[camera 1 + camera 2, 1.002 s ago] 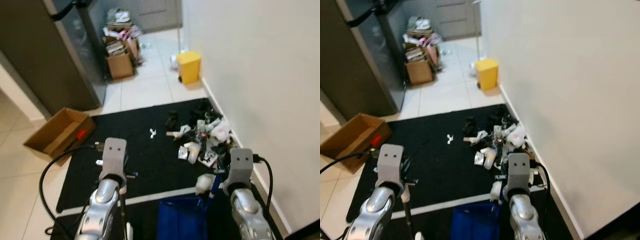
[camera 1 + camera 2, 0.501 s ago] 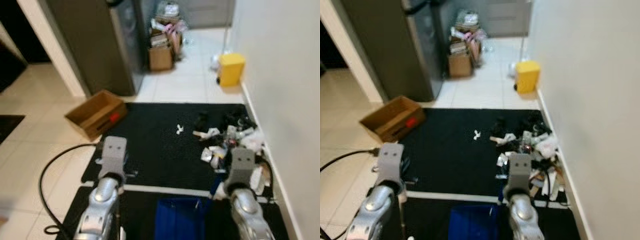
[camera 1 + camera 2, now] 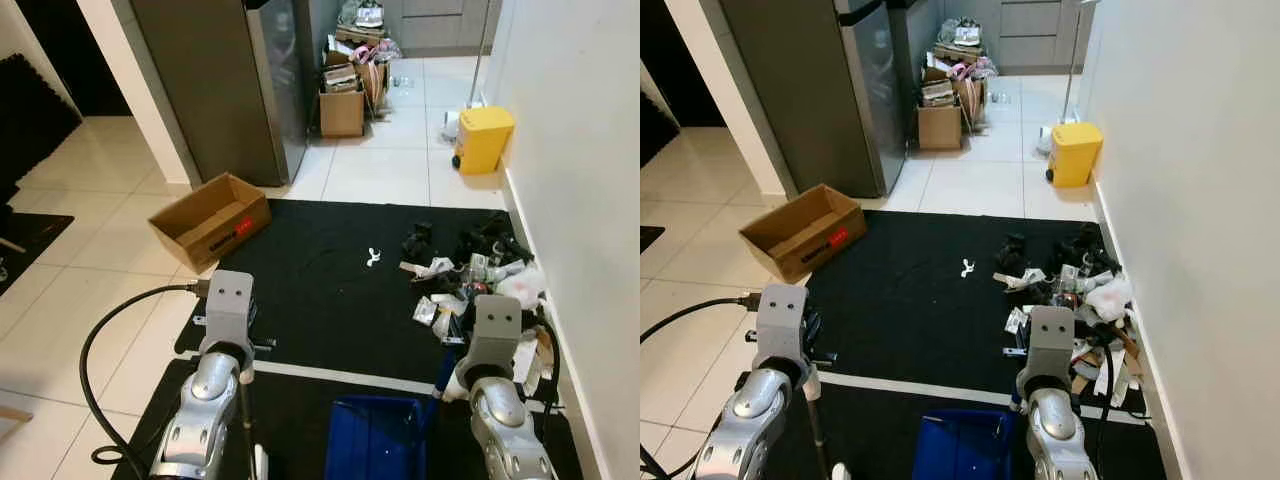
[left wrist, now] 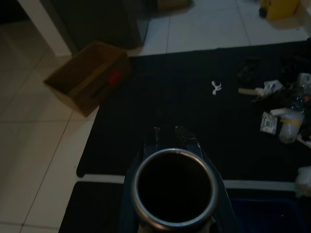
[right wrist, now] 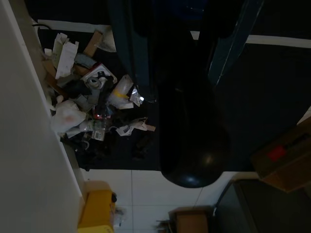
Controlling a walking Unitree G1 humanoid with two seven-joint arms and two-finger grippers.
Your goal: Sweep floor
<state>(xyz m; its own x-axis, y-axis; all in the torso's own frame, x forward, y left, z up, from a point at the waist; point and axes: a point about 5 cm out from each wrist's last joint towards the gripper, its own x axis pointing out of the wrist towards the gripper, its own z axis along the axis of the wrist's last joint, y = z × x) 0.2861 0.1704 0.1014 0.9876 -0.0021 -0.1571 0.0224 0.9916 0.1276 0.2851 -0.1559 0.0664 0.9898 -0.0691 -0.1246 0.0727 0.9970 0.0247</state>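
Left wrist view is looking straight down the end of a metal tube (image 4: 174, 189), presumably the broom handle, with the left gripper (image 4: 171, 138) fingers sitting either side of it; they are reading as clamped on the tube, gripped high so the pole is hanging roughly vertical beside the body. The thin pole (image 3: 818, 425) is running down below that wrist in the right eye view.

Right wrist view: the right gripper (image 5: 187, 73) fingers are bracketing a dark rounded handle (image 5: 192, 145), so they are looking closed around it. My read is that this is the grip of the blue dustpan (image 3: 378, 450), which is sitting low between the two arms, mouth toward the mess, ready to receive.

The litter pile (image 3: 470, 280) of wrappers, paper scraps and dark bits is lying on the black mat (image 3: 320, 300) hard against the white wall (image 3: 580, 150), just ahead of the right arm. One white scrap (image 3: 373, 256) is lying apart, mid-mat.

Further out: an open cardboard box (image 3: 208, 218) is resting at the mat's left corner, a yellow bin (image 3: 483, 138) is standing by the wall, and a stack of boxes (image 3: 345, 95) is sitting past the grey fridge (image 3: 220, 80).

Judgement: sweeping is not started yet; both tools are being carried clear of the floor for the approach.
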